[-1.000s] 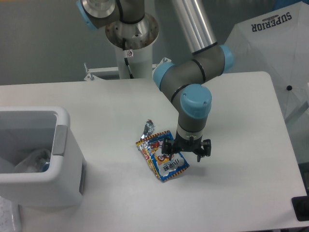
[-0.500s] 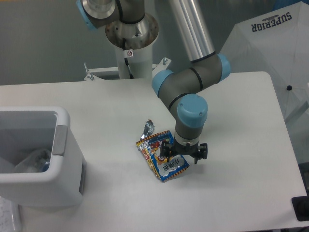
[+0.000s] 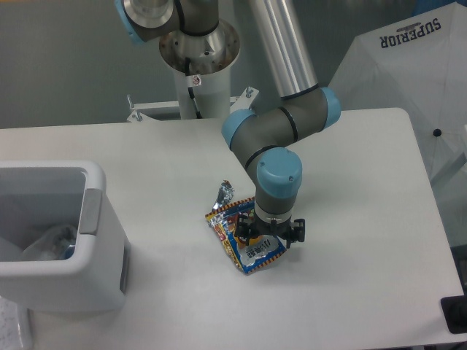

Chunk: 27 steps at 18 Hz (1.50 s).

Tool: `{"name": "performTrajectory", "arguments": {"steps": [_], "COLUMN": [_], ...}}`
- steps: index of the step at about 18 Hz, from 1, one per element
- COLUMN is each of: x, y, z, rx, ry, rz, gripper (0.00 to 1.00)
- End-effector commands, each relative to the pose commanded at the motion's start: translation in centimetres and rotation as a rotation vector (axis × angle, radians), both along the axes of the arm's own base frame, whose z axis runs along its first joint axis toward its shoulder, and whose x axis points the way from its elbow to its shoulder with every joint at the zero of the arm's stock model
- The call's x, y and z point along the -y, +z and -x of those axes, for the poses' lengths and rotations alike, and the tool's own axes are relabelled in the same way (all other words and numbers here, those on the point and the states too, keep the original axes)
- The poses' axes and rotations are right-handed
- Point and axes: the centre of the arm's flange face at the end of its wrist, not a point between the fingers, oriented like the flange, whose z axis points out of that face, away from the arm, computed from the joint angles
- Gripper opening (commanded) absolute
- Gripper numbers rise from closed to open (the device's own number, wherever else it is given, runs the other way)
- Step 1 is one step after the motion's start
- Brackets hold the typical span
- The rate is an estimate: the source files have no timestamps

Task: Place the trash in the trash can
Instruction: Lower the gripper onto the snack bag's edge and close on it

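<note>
The fixed camera is showing the grey arm's two-finger gripper [image 3: 267, 235] hanging low over the blue, red and yellow cartoon snack bag [image 3: 245, 242], which is lying flat on the white worktop [image 3: 365, 292]. The fingers are spread apart, one showing over the bag's middle and one off its right edge, and nothing is held between them. A crumpled silver foil scrap [image 3: 225, 192] is resting just beside the bag's upper left corner. The white rectangular plastic bin with the grey rim panel [image 3: 91, 211] is standing well apart at the left, with some litter already lying inside.

The step in hand looks like the pick-up of the bag. It would go best if the fingers were coming straight down astride a raised crease, since a flat, slippery bag is likely sliding away under a skewed pinch.

Compared with half a second ago, the gripper has shifted left and sits further over the bag; the bag, scrap and bin are lying unmoved.
</note>
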Motion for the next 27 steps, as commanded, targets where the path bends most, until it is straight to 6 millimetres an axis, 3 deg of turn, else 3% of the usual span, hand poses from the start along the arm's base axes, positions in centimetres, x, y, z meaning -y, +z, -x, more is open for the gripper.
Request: {"name": "performTrajectory", "arguments": {"steps": [2,5,11,15,22,27], "x": [0.0,0.1,0.1,-0.1,-0.2,-0.3], "y": [-0.1,0.2,0.8,1.2,1.7,2.5], "z": [-0.1,-0.3,-0.3,-0.6,-0.6,-0.5], "rx": [0.001,-0.001,-0.007,-0.007,-0.01,-0.02], "ry": [-0.002,-0.002,0.0,0.056,0.093,0.094], "rz": [0.001,-0.001,-0.006,-0.012,-0.021,-0.031], "gripper": [0.84,0.74,0.33,0.15,0.06,0.04]}}
